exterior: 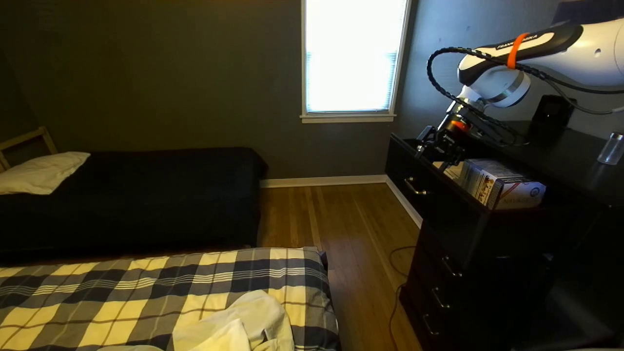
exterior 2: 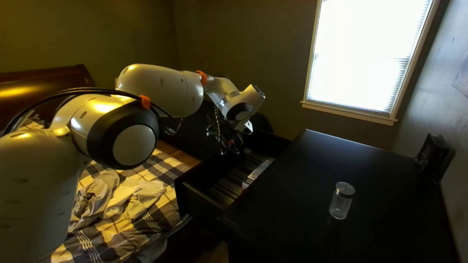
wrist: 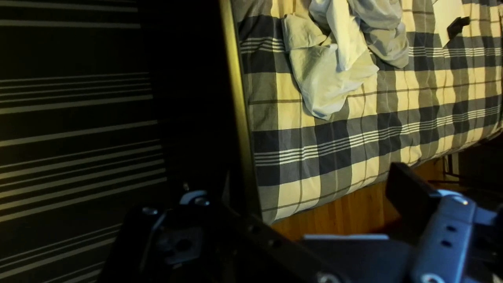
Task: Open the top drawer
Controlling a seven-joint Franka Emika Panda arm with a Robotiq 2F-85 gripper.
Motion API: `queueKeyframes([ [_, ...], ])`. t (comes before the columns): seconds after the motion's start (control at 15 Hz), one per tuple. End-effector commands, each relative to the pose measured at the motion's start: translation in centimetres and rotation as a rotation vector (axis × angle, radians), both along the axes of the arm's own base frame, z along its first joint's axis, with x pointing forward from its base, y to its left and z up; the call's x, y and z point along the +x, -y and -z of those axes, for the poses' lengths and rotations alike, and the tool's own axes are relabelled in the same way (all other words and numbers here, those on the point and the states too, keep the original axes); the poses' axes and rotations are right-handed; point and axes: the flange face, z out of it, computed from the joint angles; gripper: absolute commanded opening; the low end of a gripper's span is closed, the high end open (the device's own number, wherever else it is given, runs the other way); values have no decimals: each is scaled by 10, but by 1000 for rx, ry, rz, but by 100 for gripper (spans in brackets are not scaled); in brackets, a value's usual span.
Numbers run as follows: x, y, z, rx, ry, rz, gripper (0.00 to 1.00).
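Well inside the left edge of the tabletop (exterior 2: 292,233), in an exterior view, stands a jar (exterior 2: 342,201). From beneath that edge the top drawer (exterior: 448,209) juts out, a box (exterior: 522,196) inside. At the drawer's front rim hangs the end effector (exterior: 435,155), jaws spread apart. Near the tabletop's far right corner stands a black object (exterior 2: 435,157); beyond the far edge, a window (exterior 2: 365,54).

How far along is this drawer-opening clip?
Done, apparently: the top drawer stands well out, its contents visible in both exterior views. In hand: nothing gripped; the open gripper straddles the front rim in the wrist view, contact unclear. Left: probably only withdrawing the arm.
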Motion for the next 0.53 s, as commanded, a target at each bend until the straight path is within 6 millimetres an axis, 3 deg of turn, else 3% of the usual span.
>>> queueKeyframes([
  [0.0,-1,-12,4,42,-7,-36,100],
  [0.13,5,-6,1,-59,47,18,100],
  [0.47,4,24,-41,-227,136,92,100],
])
